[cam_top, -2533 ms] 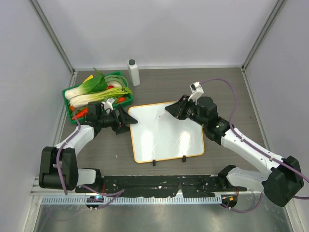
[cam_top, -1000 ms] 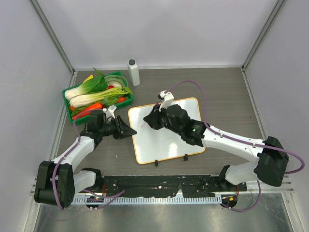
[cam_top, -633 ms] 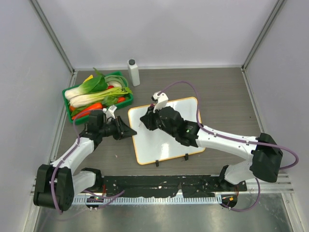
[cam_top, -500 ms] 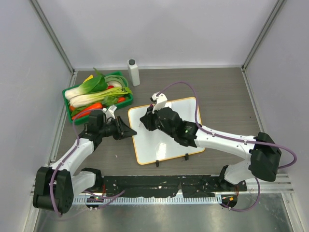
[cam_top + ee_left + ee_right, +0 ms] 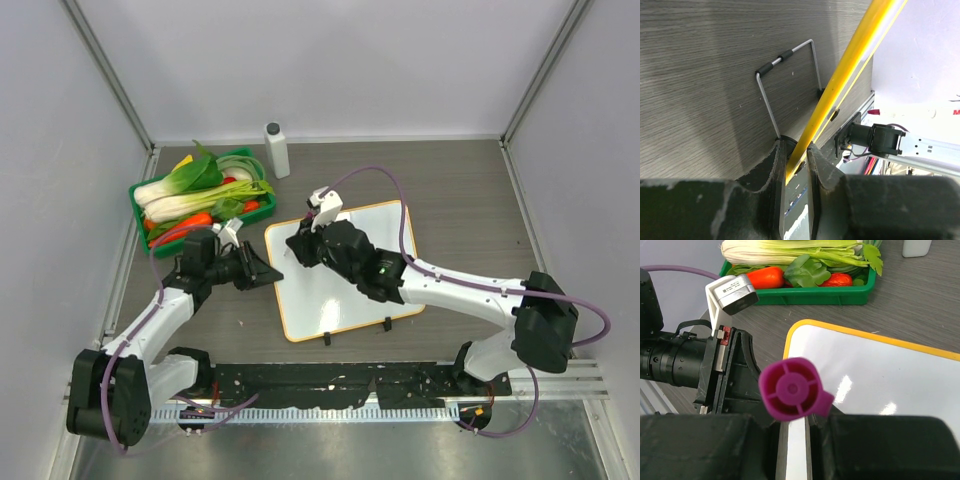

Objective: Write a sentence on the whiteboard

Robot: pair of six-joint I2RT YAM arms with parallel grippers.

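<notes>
The whiteboard, white with a thin orange frame, lies in the middle of the table. My left gripper is shut on its left edge; in the left wrist view the frame runs between the jaws of that gripper. My right gripper hovers over the board's far left corner, shut on a marker whose magenta end faces the right wrist camera. In that view the right gripper looks down on the board and the left gripper. No sentence is in view on the board.
A green tray of vegetables sits at the far left, close behind the left gripper, also in the right wrist view. A white bottle stands to the right of it. A wire stand juts from under the board.
My right arm has swung left across the board with the marker, from the middle of its far side to its far left corner. The left gripper has stayed on the board's left edge.
</notes>
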